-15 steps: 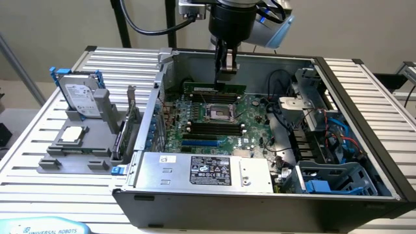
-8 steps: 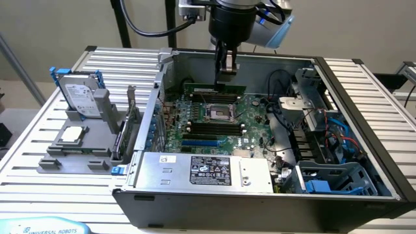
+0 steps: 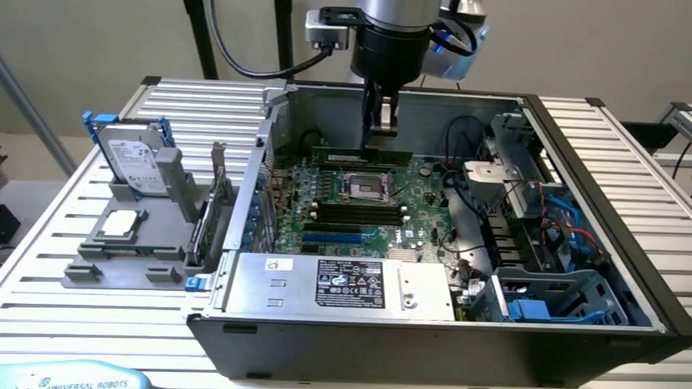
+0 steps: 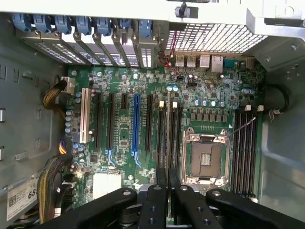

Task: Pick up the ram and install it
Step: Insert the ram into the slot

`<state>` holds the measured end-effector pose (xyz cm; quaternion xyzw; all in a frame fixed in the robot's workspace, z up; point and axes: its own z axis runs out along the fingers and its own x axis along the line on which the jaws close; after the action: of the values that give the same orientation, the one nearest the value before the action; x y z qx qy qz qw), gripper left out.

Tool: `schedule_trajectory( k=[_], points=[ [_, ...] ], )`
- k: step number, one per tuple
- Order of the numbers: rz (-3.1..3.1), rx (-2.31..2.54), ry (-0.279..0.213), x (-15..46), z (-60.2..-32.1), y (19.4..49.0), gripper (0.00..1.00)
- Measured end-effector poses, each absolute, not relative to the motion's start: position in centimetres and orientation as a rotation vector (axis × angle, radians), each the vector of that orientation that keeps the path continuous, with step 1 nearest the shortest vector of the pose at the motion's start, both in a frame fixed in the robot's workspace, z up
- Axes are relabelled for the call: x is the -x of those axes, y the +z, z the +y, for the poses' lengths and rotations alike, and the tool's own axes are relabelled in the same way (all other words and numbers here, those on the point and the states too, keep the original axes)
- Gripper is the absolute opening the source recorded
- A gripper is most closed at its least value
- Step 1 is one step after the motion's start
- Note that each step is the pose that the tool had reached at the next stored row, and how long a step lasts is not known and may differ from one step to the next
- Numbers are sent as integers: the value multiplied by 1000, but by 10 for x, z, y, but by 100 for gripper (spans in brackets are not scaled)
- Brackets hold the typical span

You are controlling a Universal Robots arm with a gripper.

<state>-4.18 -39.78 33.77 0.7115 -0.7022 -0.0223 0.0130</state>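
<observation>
The ram [image 3: 362, 155], a narrow green stick, hangs level inside the open computer case [image 3: 589, 154], just above the far side of the motherboard [image 3: 416, 203] behind the processor socket [image 3: 362, 187]. My gripper [image 3: 378, 139] comes straight down from above and is shut on the stick's top edge. In the wrist view the black fingers [image 4: 157, 200] stand nearly together. They look down on the board, over a bank of black memory slots [image 4: 167, 136] beside the socket [image 4: 205, 157]. Another bank of memory slots [image 4: 245, 143] lies on the socket's other side.
On the exterior view's left, a grey holder [image 3: 119, 259] carries a hard drive in a blue caddy [image 3: 135, 158], a square silver processor [image 3: 119, 223] and an upright expansion card [image 3: 211, 207]. The power supply [image 3: 335, 279] fills the case's near side. Cables [image 3: 540, 219] crowd the exterior view's right.
</observation>
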Motion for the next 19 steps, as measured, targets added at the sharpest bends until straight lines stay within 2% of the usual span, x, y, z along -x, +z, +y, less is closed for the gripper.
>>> schedule_trajectory(
  k=[19],
  points=[
    [-2209,-2196,-70,34,-396,303,13]
  ],
)
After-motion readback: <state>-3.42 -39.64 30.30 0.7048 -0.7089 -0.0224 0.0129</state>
